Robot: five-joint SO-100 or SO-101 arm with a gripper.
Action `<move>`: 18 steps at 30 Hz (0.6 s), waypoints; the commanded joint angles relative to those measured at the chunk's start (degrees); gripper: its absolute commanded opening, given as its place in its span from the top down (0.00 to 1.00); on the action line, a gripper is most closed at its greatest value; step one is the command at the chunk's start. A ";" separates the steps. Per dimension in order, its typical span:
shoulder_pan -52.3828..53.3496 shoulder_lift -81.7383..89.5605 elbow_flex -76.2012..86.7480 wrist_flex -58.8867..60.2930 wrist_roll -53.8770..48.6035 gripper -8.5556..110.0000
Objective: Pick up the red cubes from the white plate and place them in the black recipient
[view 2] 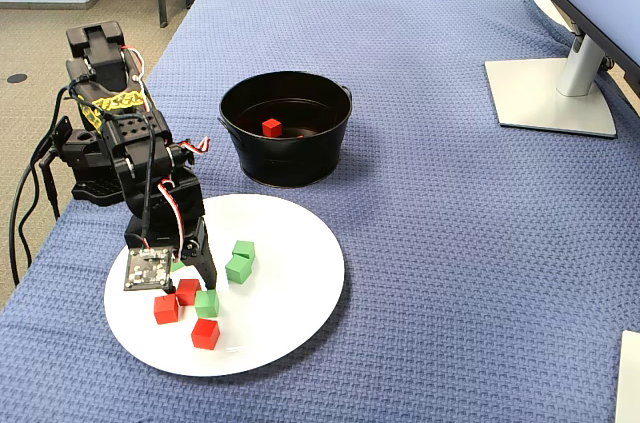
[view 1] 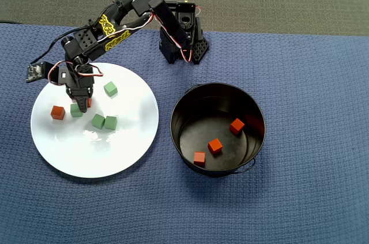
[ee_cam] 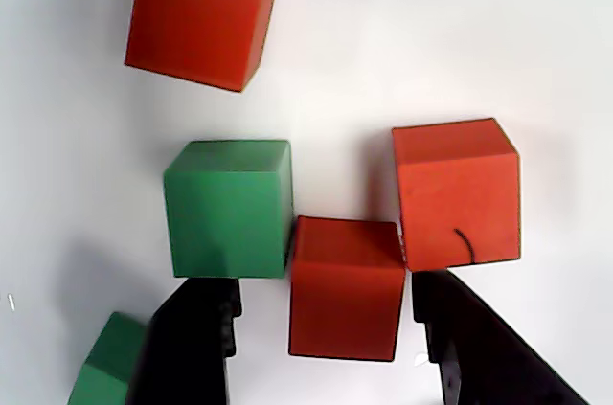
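Three red cubes lie on the white plate [view 1: 132,134], and the wrist view shows them all: one [ee_cam: 347,287] between my fingers, one [ee_cam: 455,192] just past the right finger, one [ee_cam: 201,14] farther off. My gripper [ee_cam: 326,295] is open and low over the plate, with a gap left of the cube between the jaws. In the overhead view the gripper [view 1: 83,102] hides most of them; one red cube [view 1: 57,112] shows clear. The black recipient [view 1: 253,108] holds three red cubes [view 1: 215,145].
Several green cubes share the plate; one [ee_cam: 230,207] touches the left side of the red cube between my fingers, others [view 1: 110,89] [view 1: 104,122] lie to the right in the overhead view. A monitor stand [view 2: 550,93] stands far right on the blue cloth.
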 commanded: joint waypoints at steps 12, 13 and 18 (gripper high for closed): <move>0.18 3.60 -2.72 2.20 3.34 0.93; -0.18 5.10 -2.81 2.90 4.39 0.93; -4.57 18.46 -2.02 8.44 10.90 0.93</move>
